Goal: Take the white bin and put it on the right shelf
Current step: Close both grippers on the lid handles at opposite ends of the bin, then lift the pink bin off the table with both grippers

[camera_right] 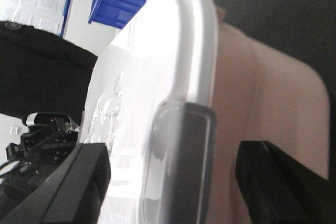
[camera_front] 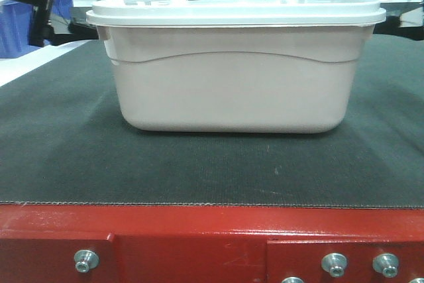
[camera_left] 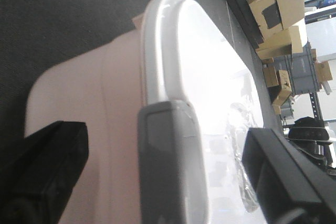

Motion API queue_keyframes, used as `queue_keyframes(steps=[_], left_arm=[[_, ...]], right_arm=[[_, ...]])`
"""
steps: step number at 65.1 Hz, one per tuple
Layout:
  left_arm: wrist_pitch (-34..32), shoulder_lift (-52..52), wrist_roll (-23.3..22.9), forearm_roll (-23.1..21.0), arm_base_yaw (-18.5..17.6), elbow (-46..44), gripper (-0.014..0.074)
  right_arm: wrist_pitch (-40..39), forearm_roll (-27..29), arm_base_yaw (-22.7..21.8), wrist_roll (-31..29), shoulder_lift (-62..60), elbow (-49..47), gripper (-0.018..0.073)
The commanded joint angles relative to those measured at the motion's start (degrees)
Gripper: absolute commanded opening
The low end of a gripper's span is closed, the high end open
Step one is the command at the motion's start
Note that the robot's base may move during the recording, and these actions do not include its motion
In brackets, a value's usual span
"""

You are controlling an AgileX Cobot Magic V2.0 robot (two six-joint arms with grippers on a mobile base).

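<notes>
Workshop setting; a red-framed table (camera_front: 199, 230) carries a dark mat (camera_front: 66, 164), with blue crates (camera_front: 16, 24) and cardboard boxes (camera_left: 273, 3) behind it. A steel shelf appears only in the background, so the route to the destination cannot be assessed.

Item under handling: the white bin (camera_front: 228, 91) rests flat and level on the mat, roughly centred, with its lid (camera_front: 232, 8) fitted. Its contents and weight are unknown.

Tool state: the left gripper (camera_left: 165, 145) is at one end of the bin and the right gripper (camera_right: 173, 153) at the other. Both have their jaws spread wide. On each, one finger sits over the lid and the other beside the wall under the rim, straddling a grey latch (camera_left: 168, 166). Whether either gripper touches the plastic cannot be told. Nothing is gripped yet.

Risks, as judged:
1. Both holds would land on the lid rim and latch. If a latch is not locked, the lid may part from the tub under load.
2. Uneven closing or lifting between the two arms would tilt the bin or drag it across the mat.
3. Smooth, rounded plastic gives the fingers little purchase, so slippage is likely if the bin is heavy.
4. The lid may flex and let a finger slide off.
</notes>
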Motion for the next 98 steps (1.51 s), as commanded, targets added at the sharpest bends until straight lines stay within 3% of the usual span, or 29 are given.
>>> queue_keyframes(steps=[1,37,44,51,61,75,85,98], left_arm=[[1.79,-2.63,0.68,-4.63,-0.71,-1.89,0.0494],[2.01,-2.63,0.68,-4.75,-0.84,-1.89,0.0492],[2.01,-2.63,0.68,-4.75,-0.84,-1.89,0.0482],[2.01,-2.63,0.68,-4.75,-0.84,-1.89,0.0402],[2.01,-2.63,0.68,-4.75,-0.84,-1.89,0.0185],[2.26,-2.63,0.68,-4.75,-0.84,-1.89,-0.0132],[2.26,-2.63,0.68,-4.75,-0.84,-1.89,-0.0126],[6.69,-2.63,2.61,-10.78,-0.84,-1.89,-0.0126]], right_arm=[[1.13,4.58,1.06,-1.88,-2.54,-1.96,0.0594],[-0.31,4.58,3.02,-1.88,-2.54,-1.96,0.0591],[0.21,4.58,3.02,-1.88,-2.54,-1.96,0.0521],[0.21,4.58,3.02,-1.88,-2.54,-1.96,0.0357],[0.26,4.58,3.02,-1.88,-2.54,-1.96,0.0168],[0.73,4.58,3.02,-1.88,-2.54,-1.96,0.0119],[1.06,5.36,3.02,-1.88,-2.54,-1.96,0.0119],[5.71,9.86,3.02,-1.88,-2.54,-3.19,0.0119]])
